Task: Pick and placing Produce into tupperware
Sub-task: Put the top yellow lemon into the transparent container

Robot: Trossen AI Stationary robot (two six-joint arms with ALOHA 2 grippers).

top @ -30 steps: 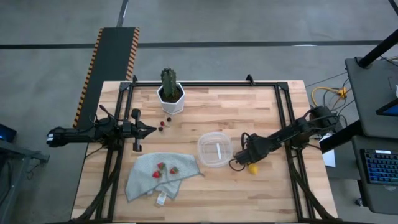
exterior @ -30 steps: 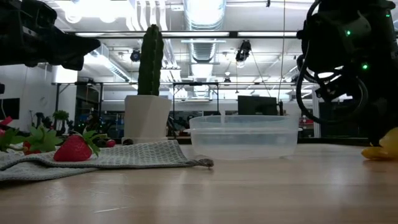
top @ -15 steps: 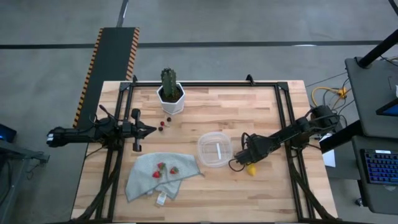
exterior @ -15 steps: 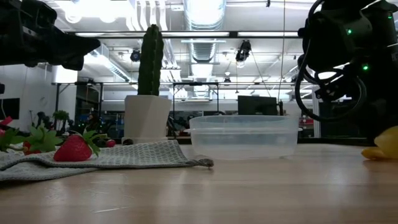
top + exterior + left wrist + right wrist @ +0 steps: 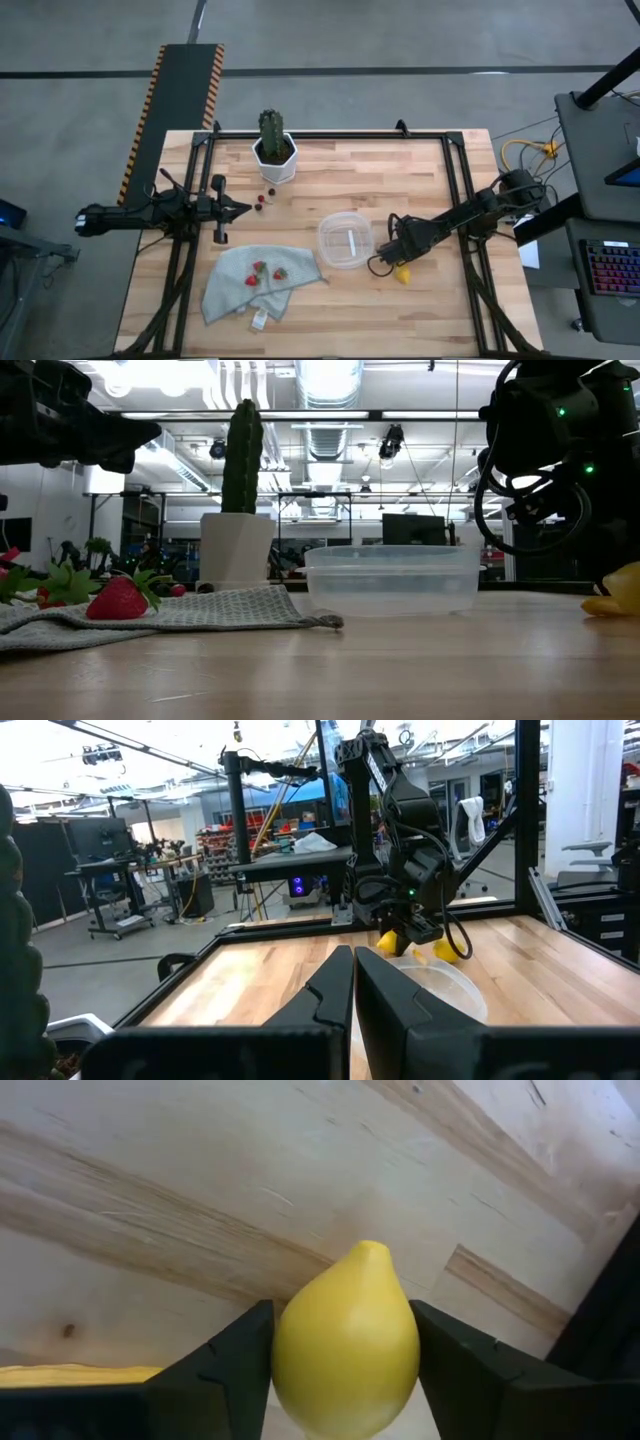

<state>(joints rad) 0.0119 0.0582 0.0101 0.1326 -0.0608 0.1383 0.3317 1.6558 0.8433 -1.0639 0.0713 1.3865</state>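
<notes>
- Sitting between the two dark fingers of the right end effector (image 5: 345, 1370), a yellow lemon (image 5: 346, 1342) fills the right wrist view, its pointed tip facing away from the camera; the fingers press its flanks, so the grip looks closed on it.
- From overhead, that lemon (image 5: 404, 270) is just beside the clear tub (image 5: 346, 240), on the tub's right, low over the wooden surface (image 5: 400, 180); whether it is lifted clear I cannot tell.
- A second yellow piece (image 5: 70, 1375) shows at the edge of the right wrist view, close to the held lemon.
- My guess is the lemon is firm and fairly light, with a waxy, rounded skin that could slip; holding it across the widest part, as now, seems the safest hold.
- The tub looks empty and light, so a bump could likely slide it.
- Strawberries (image 5: 262, 271) lie on a grey cloth (image 5: 235, 285) left of the tub, soft and easily bruised by my reckoning; small dark berries (image 5: 263, 198) rest near the cactus pot (image 5: 274, 160).
- The left end effector (image 5: 238, 208) waits at the surface's left side near the berries, its fingers together and holding nothing.
</notes>
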